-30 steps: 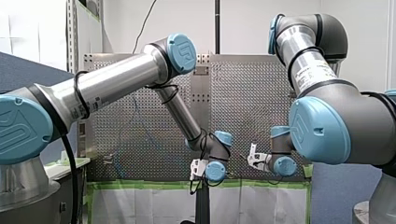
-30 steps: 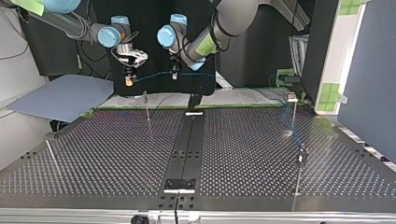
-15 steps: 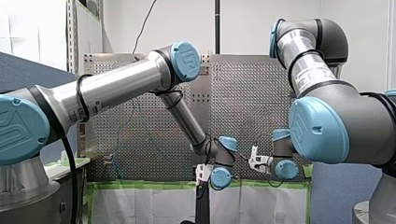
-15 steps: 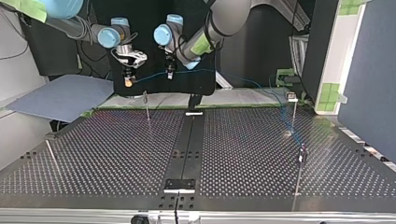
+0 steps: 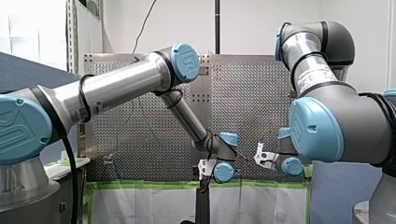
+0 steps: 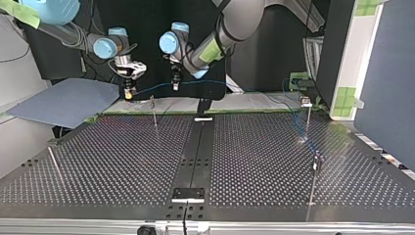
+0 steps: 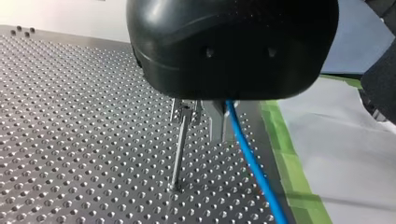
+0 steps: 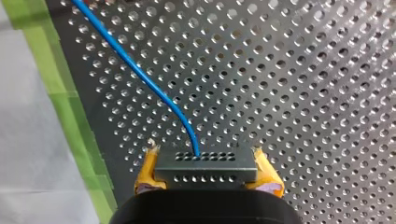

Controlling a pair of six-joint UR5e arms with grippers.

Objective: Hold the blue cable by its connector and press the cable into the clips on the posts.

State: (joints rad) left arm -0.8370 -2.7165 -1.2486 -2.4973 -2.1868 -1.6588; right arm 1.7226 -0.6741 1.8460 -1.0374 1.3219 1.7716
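Observation:
In the right wrist view my right gripper (image 8: 205, 159) is shut on the grey connector (image 8: 205, 173), one yellow pad (image 8: 147, 173) on each side. The blue cable (image 8: 140, 74) leaves the connector and runs over the perforated table. In the top view my right gripper (image 6: 128, 91) hangs just to the left of a thin post (image 6: 154, 111). From there the blue cable (image 6: 151, 88) leads right to my left gripper (image 6: 174, 83). My left gripper (image 7: 218, 133) is shut on the blue cable (image 7: 252, 163), right beside the clip-topped post (image 7: 180, 149).
Further right in the top view the cable sags down to another clip post (image 6: 308, 117). A third post (image 6: 313, 183) stands nearer the camera, and a bare rod (image 6: 55, 165) at the left. Green tape (image 7: 289, 163) lines the table's edge (image 6: 205, 226).
Both arms have shifted to the top view's left and a little lower, carrying the cable with them. The stretch between the grippers now hangs closer to the left post's top.

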